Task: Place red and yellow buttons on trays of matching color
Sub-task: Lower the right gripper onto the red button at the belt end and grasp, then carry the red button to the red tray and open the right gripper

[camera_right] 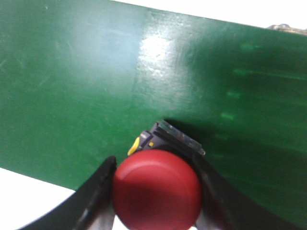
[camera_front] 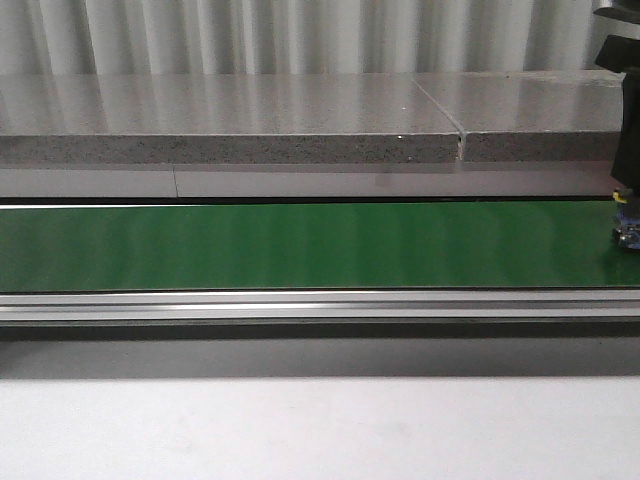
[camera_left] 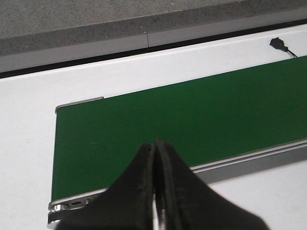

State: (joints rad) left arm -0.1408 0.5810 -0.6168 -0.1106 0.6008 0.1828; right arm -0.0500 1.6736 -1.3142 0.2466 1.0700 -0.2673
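A grey speckled stone ledge (camera_front: 230, 125) runs behind the green conveyor belt (camera_front: 300, 245); pale corrugated wall (camera_front: 300, 35) rises behind the ledge.

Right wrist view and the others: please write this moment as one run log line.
right gripper: shut on red button, over green belt | left gripper: shut, empty, above belt end | trays: not in view

- I'm seeing a long green conveyor belt (camera_front: 300, 245) running across the front view, left to right.
- A silver metal side rail (camera_front: 300, 305) is lying along its near edge.
- A white tabletop (camera_front: 300, 430) is stretching out in front of the rail.
- A grey speckled stone ledge (camera_front: 230, 125) is sitting behind the belt, with a seam toward its right.
- A small black plug on a cable (camera_left: 279, 44) is resting on the white surface beyond the belt in the left wrist view.
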